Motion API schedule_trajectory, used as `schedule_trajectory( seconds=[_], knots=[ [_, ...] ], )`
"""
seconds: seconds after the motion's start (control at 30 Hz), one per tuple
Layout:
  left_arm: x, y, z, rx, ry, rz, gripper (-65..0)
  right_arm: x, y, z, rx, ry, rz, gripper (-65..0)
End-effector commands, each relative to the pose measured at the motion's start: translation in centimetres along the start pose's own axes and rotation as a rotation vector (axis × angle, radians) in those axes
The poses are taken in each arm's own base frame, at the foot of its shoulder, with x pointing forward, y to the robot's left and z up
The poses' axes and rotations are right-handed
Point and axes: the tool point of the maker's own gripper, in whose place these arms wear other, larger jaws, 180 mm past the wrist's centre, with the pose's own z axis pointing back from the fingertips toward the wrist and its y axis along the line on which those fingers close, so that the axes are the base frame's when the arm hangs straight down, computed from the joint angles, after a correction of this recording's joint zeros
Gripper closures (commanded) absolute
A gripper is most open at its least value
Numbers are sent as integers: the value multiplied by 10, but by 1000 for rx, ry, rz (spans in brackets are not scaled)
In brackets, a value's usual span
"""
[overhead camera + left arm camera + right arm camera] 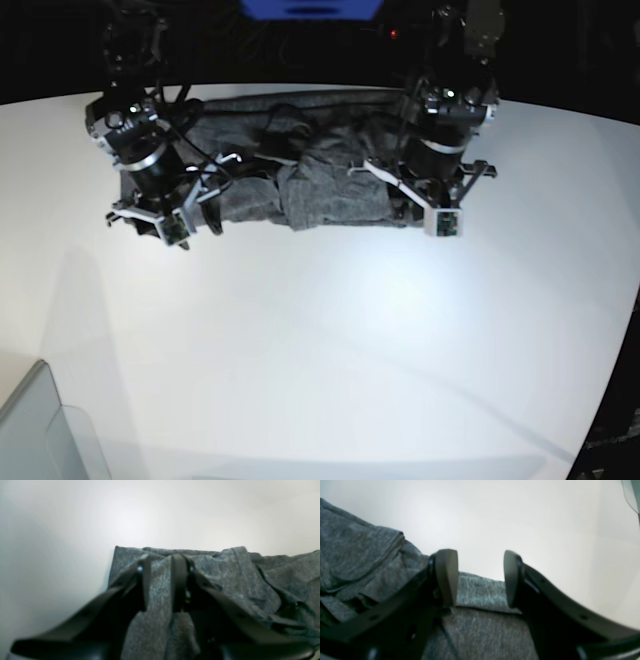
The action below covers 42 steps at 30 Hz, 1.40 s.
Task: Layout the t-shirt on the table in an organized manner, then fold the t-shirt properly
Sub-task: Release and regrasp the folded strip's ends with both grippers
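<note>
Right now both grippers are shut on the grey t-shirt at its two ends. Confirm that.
No. Neither gripper is shut on the t-shirt. The right wrist view shows the right gripper with its jaws apart, open over the shirt's edge, with cloth and the table visible between them.

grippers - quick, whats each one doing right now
left gripper: part open above the t-shirt, holding nothing.
right gripper: open, jaws apart over the shirt's edge, holding nothing.
</note>
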Motion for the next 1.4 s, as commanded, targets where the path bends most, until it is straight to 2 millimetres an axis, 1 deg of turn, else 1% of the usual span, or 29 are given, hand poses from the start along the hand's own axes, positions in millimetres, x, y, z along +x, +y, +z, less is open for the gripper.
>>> schedule_trajectory(
  seconds=[0.0,0.1,0.2,0.27,0.33,0.4,0.43,0.5,0.53,0.6,0.63,0.67,0.8,0.93,0.97,1.0,1.03,1.1,1.23,1.27,1.3,1.37],
  knots=[
    [2,0,-1,-11,-9,5,-144,15,-5,2,-8,-55,6,-302],
    [-16,-3,-9,-39,52,37,-144,15,-5,2,-8,-55,6,-302],
    [-35,-7,-13,-63,128,71,-144,15,-5,2,-8,-55,6,-302],
    [-41,-12,-12,-90,180,91,-144,15,-5,2,-8,-55,6,-302],
    [-44,-26,-7,-143,214,106,-144,15,-5,2,-8,-55,6,-302],
    [-47,-45,0,-235,240,52,-144,15,-5,2,-8,-55,6,-302],
    [-45,-60,5,-307,243,2,-144,15,-5,2,-8,-55,6,-302],
    [-50,-88,16,-451,273,-94,-144,15,-5,2,-9,-55,5,-302],
    [-53,-102,22,-521,292,-140,-144,13,-9,3,-19,-51,3,-302],
    [-56,-120,31,-614,323,-186,-143,10,-17,5,-41,-44,-5,-302],
    [-58,-127,35,-652,335,-199,-143,11,-20,5,-50,-47,-6,-302],
    [-56,-129,37,-671,338,-203,-143,12,-24,5,-59,-49,-7,-302],
    [-52,-132,46,-718,337,-203,-143,10,-44,9,-115,-48,-20,-302],
    [-48,-113,50,-702,329,-221,-143,6,-66,16,-192,-46,-74,-302],
    [-40,-104,46,-678,307,-218,-143,6,-73,18,-214,-49,-85,-302],
    [-34,-97,43,-656,284,-200,-143,4,-76,19,-225,-48,-94,-302],
    [-28,-86,39,-624,258,-169,-143,3,-76,20,-231,-46,-104,-302],
    [-11,-58,29,-536,182,-84,-143,1,-77,21,-235,-42,-111,-302],
    [26,-15,15,-395,34,70,-142,-2,-75,21,-232,-35,-112,-302],
    [27,-6,11,-364,34,100,-141,-2,-75,21,-232,-36,-114,-302],
    [21,1,6,-340,54,116,-141,-2,-75,21,-231,-34,-114,-302],
    [15,8,-5,-300,90,85,-140,-2,-73,20,-229,-36,-121,-302]
  ],
)
